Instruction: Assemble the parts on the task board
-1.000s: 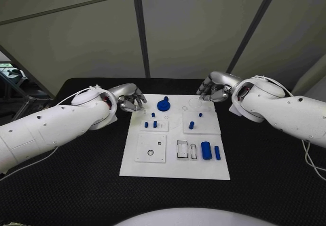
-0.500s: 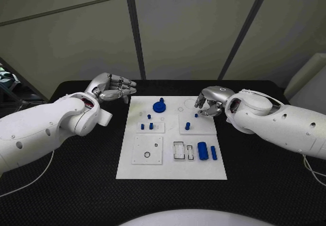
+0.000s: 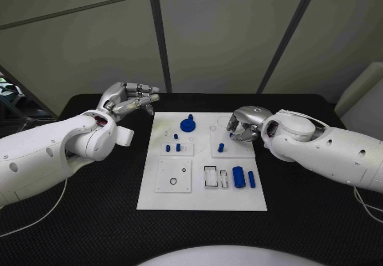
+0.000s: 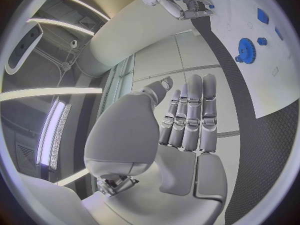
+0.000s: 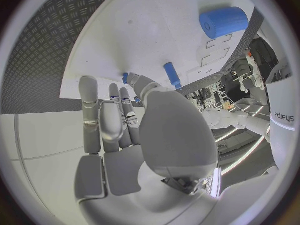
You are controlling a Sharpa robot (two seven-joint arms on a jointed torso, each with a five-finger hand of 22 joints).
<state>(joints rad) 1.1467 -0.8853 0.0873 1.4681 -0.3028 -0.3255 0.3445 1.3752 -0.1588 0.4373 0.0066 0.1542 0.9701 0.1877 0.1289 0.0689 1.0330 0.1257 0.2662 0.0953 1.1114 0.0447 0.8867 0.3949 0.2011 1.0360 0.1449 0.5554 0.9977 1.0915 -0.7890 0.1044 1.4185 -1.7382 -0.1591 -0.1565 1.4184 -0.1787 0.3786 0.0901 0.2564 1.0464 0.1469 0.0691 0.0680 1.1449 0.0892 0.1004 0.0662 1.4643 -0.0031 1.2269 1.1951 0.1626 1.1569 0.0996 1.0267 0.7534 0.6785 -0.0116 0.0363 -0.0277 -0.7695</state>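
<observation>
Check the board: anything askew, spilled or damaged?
Nothing stands out. The white board lies flat on the black table, no blue pieces off it. The gear and pegs stand upright; two cylinders lie side by side. Left hand is raised off the board; right hand is over its far right corner.

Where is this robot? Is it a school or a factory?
Probably a robot test lab, not a school. A white task board with small blue parts lies on a black table, and plain grey panel walls stand behind it.
</observation>
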